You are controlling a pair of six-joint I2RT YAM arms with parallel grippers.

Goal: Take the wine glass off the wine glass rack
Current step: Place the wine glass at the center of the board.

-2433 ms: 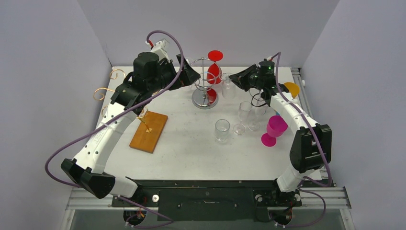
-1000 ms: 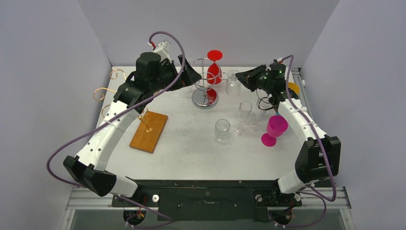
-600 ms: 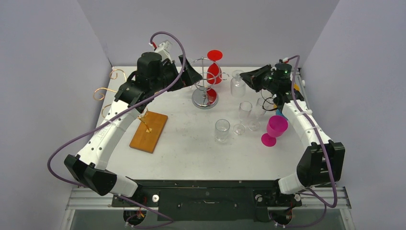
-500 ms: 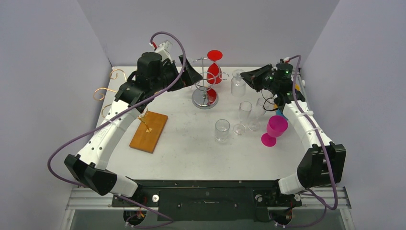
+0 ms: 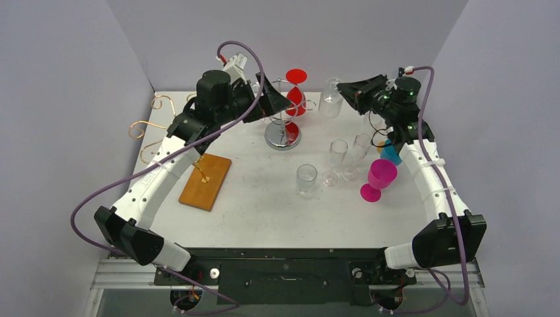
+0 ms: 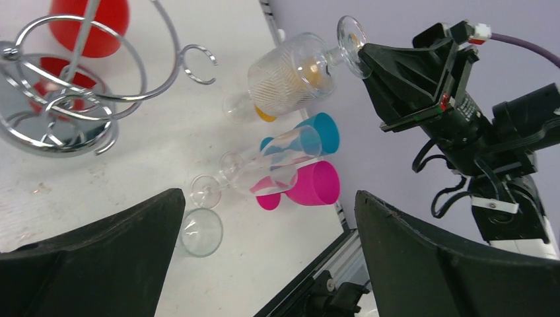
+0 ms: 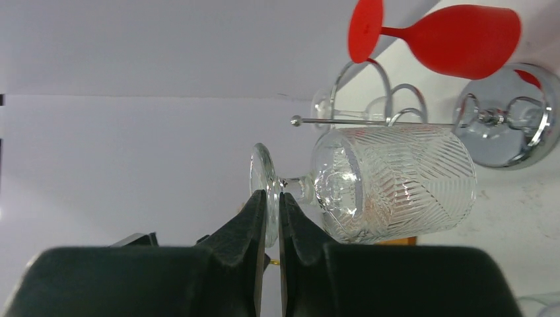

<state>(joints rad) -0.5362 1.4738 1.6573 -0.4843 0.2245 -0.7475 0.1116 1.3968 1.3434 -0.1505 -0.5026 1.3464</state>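
Above far table edge, right of wine glass rack: holding wine glass clear of it.
Clamped at foot by right gripper, upside down, likely for sliding free; left gripper spread wide, empty.

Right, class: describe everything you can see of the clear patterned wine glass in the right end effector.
The wine glass is clear, with a herringbone-patterned bowl, short stem and round foot. It looks empty. The right end effector pinches its foot edgewise, holding it in the air, bowl pointing down, apart from the chrome rack.
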